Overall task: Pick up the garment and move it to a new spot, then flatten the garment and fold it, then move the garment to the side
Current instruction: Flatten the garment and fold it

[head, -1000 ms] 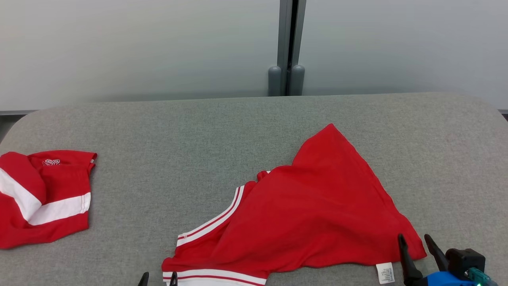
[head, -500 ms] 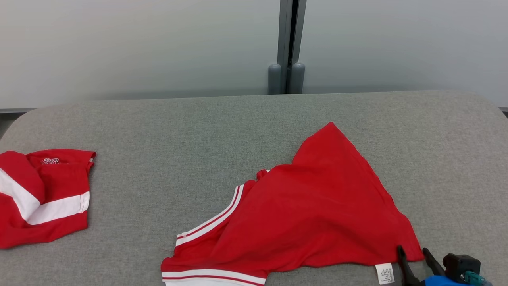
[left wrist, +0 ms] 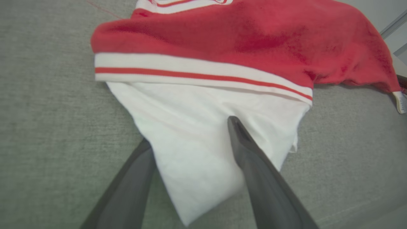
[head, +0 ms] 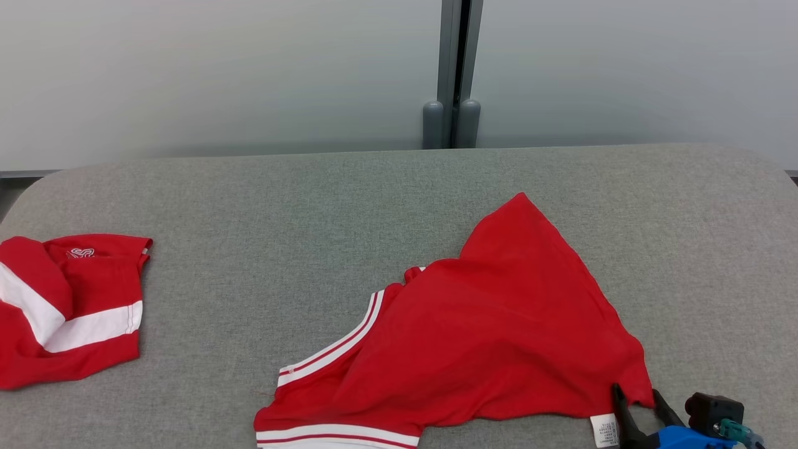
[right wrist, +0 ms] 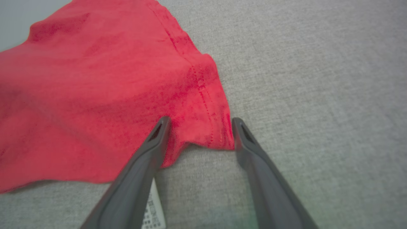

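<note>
The garment (head: 486, 337) is a red shirt with white-and-red striped trim, lying crumpled on the grey table (head: 249, 206), right of the middle and near the front edge. My right gripper (head: 636, 393) stands open at its near right corner. In the right wrist view, that gripper (right wrist: 200, 122) has the red hem corner (right wrist: 210, 127) between its two fingers, which are not closed on it. My left gripper (left wrist: 189, 130) is open over the garment's white part (left wrist: 197, 127), one finger on either side of it, just below the striped band (left wrist: 190, 71).
A second red and white garment (head: 62, 305) lies bunched at the table's left edge. A white care label (head: 605, 429) sticks out at the near hem beside my right gripper. Behind the table are a pale wall and a grey post (head: 452, 118).
My right gripper has come down and moved slightly left, now at the hem corner. The left fingertips have dropped below the head view's bottom edge. The garment's near right corner has shifted slightly left; the rest has not moved.
</note>
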{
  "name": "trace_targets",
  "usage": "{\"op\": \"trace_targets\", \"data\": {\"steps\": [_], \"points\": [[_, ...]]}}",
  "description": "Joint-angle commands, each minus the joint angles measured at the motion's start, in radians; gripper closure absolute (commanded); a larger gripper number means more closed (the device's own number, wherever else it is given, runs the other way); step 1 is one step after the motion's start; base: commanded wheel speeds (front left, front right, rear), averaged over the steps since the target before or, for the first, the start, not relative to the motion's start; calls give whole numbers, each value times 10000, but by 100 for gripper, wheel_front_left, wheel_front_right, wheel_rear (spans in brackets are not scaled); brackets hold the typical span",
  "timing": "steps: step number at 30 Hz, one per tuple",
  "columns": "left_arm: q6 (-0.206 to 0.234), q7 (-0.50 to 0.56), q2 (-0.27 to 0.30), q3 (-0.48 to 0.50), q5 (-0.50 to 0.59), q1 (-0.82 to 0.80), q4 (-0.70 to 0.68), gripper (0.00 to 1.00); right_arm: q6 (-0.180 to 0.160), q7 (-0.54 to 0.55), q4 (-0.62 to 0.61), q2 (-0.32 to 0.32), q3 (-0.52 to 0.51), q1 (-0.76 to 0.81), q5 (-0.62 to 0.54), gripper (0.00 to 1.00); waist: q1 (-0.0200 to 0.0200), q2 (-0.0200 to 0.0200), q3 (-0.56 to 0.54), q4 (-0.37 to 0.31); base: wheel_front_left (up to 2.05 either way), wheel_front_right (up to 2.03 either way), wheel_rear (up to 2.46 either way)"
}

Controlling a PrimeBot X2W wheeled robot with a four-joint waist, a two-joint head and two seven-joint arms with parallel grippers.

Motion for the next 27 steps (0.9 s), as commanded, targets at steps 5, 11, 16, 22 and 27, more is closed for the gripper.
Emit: {"op": "trace_targets", "data": {"steps": [5, 11, 16, 22, 27], "points": [[-103, 83, 110, -558, -398, -320, 357, 26, 15, 57, 673, 172, 570, -144, 321, 65, 0, 0, -27, 25, 0, 0, 0], [-93, 57, 172, -587, -761, -758, 334, 100, 12, 42, 249, 35, 1010, -272, 732, 100, 0, 0, 12, 2, 0, 0, 0], [-67, 45, 227, -354, -1017, -1269, -475, 100, 5, 8, -1010, -179, 1117, -367, 964, 100, 0, 0, 125, 42, 0, 0, 0], [-67, 45, 289, 59, -1601, -2760, -1272, 100, 5, 7, -2355, -340, 1439, -1281, 1484, 100, 0, 0, 532, -43, 0, 0, 0], [-67, 45, 504, 217, -2134, -5022, -1272, 100, 5, 7, -2640, -716, 2069, -3103, 1776, 100, 0, 0, 1224, -226, 0, 0, 0]]}}
